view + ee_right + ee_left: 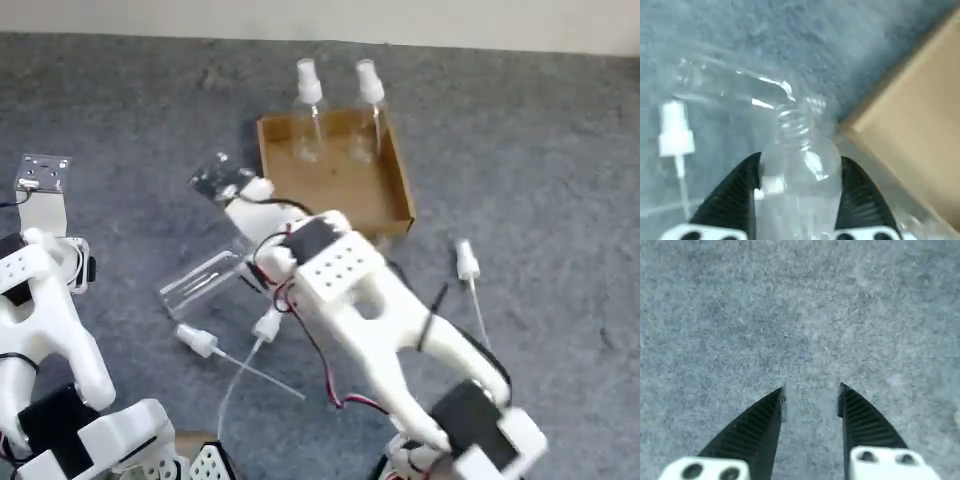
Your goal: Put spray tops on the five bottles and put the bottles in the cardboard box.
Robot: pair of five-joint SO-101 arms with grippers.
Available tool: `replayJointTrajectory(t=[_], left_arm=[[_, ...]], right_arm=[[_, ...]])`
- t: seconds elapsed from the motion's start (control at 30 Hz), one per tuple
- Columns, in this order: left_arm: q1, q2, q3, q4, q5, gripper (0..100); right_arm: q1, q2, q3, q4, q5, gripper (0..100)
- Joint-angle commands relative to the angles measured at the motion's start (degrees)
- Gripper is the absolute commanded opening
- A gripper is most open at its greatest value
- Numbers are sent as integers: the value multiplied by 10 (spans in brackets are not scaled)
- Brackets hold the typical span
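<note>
Starting at the left, the left claw (812, 390) hangs released over the bare grey bench (800, 300), its jaws apart with nothing between them; I take it to be keeping out of the way of the other arm. Next along, an uncapped bottle (205, 278) lies on its side on the bench. Near it rest a loose spray top (197, 341) and a second spray top (268, 325), dip tubes trailing, presumably laid within reach for fitting. Toward the middle, the right claw (801, 159) is clenched around a clear open bottle (800, 145), jaws pressed to its shoulders below the threaded neck. That grip leaves the threads free, which I judge suits receiving a top. Just beside it sits the cardboard box (345, 190), where a capped bottle (308, 120) and another capped bottle (370, 115) stand upright by the far wall, leaving room in front for the rest. Farthest right, a third spray top (466, 262) lies alone, off the box's near corner.
</note>
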Motion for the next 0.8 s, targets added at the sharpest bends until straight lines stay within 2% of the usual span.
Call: replayJointTrajectory(t=[0.0,0.1,0.2,0.27,0.33,0.47,0.6,0.67,0.77], left_arm=[[1,-7,-15,-3,-3,147],[20,-8,-49,47,-3,147],[67,-8,-105,140,-3,147],[125,-8,-143,202,-2,144],[204,-15,-176,255,30,144],[422,-68,-211,291,120,144],[657,-70,-259,273,206,144],[724,-29,-298,239,238,143],[772,75,-375,186,284,143]], right_arm=[[47,-97,-74,125,7,19],[117,-131,-144,245,37,19],[243,-133,-207,338,85,19],[346,-132,-237,365,124,19],[453,-131,-223,374,192,19],[640,-131,-134,301,309,19],[776,-131,-13,148,357,19],[820,-131,46,80,381,19],[865,-131,117,7,400,19]])
